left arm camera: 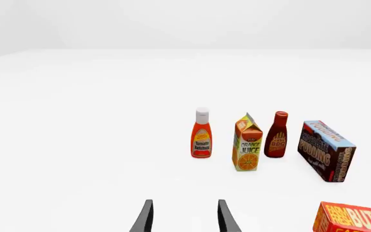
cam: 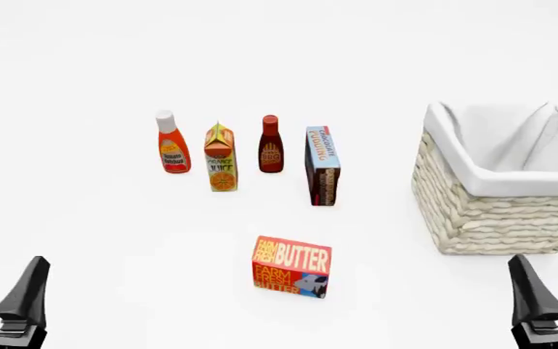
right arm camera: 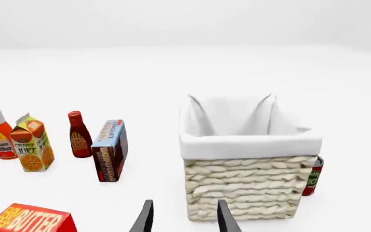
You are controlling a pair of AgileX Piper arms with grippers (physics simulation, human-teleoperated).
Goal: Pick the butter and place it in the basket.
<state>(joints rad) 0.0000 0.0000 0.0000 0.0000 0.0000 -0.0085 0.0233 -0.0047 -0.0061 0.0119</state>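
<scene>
The butter (cam: 292, 266) is a red-orange box with yellow lettering, lying on the white table near the front middle; it also shows in part as the butter (left arm camera: 354, 218) and the butter (right arm camera: 31, 220) in the wrist views. The basket (cam: 497, 211), cream wicker with a white liner, stands at the right, and the right wrist view shows the basket (right arm camera: 250, 186) close ahead. My left gripper (cam: 3, 287) is open at the front left, far from the butter. My right gripper (cam: 552, 283) is open at the front right, just before the basket. Both hold nothing.
Behind the butter stands a row: ketchup bottle (cam: 171, 142), orange juice carton (cam: 220, 157), BBQ sauce bottle (cam: 270, 144) and pudding box (cam: 322, 166). A red can (right arm camera: 312, 176) peeks out behind the basket.
</scene>
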